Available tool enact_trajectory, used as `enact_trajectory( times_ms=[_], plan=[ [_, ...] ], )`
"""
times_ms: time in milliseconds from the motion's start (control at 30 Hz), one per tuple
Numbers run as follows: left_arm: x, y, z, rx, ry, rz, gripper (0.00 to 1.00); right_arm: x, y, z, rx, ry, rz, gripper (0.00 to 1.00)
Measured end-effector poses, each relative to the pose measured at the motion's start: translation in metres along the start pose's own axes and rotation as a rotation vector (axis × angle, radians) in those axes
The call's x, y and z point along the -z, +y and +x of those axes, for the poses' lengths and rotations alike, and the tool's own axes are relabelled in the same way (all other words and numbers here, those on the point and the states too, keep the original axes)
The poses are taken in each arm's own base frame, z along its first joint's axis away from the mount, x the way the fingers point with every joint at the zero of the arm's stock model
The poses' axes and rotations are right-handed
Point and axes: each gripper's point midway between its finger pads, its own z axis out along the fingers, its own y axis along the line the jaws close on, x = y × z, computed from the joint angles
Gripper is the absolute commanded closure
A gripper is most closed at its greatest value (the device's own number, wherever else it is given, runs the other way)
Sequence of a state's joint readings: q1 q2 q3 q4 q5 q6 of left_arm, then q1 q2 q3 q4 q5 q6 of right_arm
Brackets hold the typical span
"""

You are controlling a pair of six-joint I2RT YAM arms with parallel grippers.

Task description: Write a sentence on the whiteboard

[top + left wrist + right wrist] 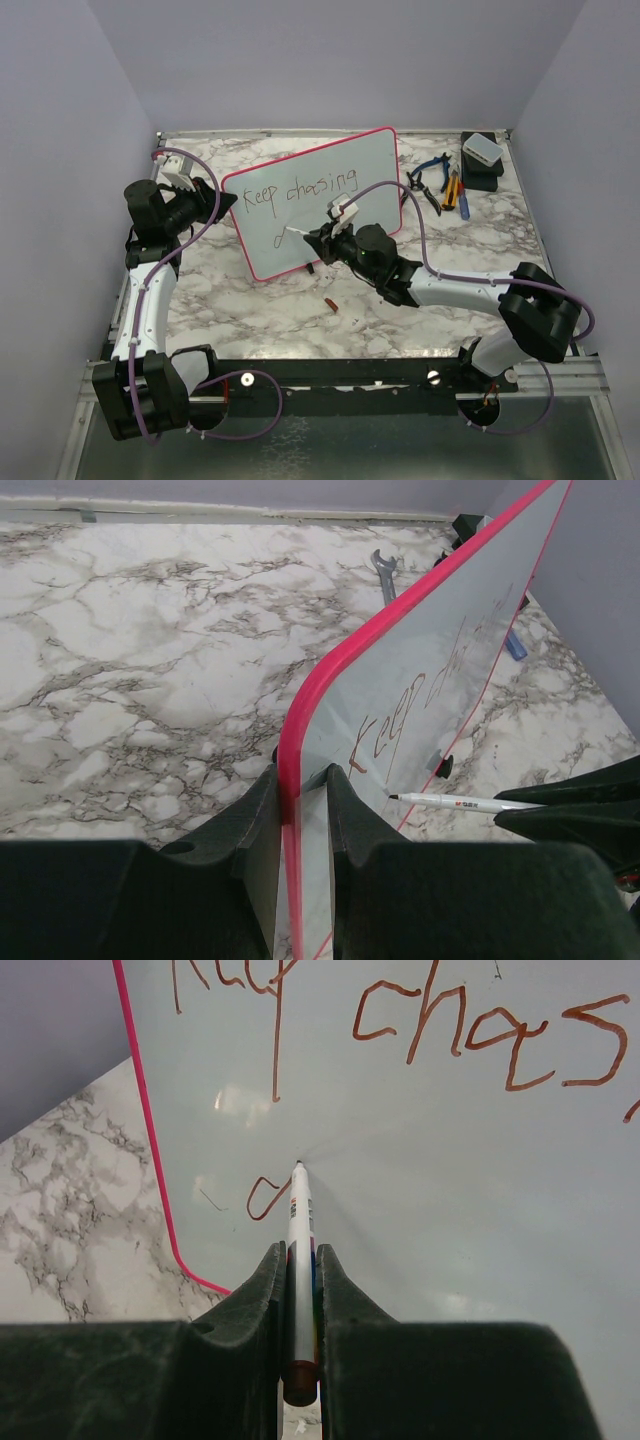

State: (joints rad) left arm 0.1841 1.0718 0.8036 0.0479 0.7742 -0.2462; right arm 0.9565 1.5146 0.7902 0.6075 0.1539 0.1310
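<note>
My left end effector point(302, 785) pinches the left edge of the whiteboard point(345, 215), which stands tilted near the middle of the marbled worktop point(240, 310). My right end effector point(301, 1260) is clamped on a marker point(299, 1210), whose tip meets the board below the sentence point(300, 190). That reads "Keep chasing", with one small curl under it.

The table point(260, 310) in front of the standing whiteboard point(375, 160) is bare but for a small reddish cap; tools point(450, 188) and a box point(482, 165) crowd the far-right corner.
</note>
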Motion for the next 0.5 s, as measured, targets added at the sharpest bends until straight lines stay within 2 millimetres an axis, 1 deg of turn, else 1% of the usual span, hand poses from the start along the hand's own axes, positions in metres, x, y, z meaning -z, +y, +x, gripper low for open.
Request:
enact_trajectory(
  times_ms=[167, 367, 500],
  plan=[
    [0.000, 0.000, 0.000, 0.000, 0.000, 0.000, 1.00, 0.001, 0.001, 0.004, -0.016, 0.009, -0.006, 1.00],
    [0.000, 0.000, 0.000, 0.000, 0.000, 0.000, 1.00, 0.007, 0.001, 0.024, -0.037, 0.054, -0.013, 0.99],
    [0.000, 0.000, 0.000, -0.001, 0.000, 0.000, 1.00, 0.009, 0.001, 0.031, -0.043, 0.073, -0.014, 0.99]
  ],
)
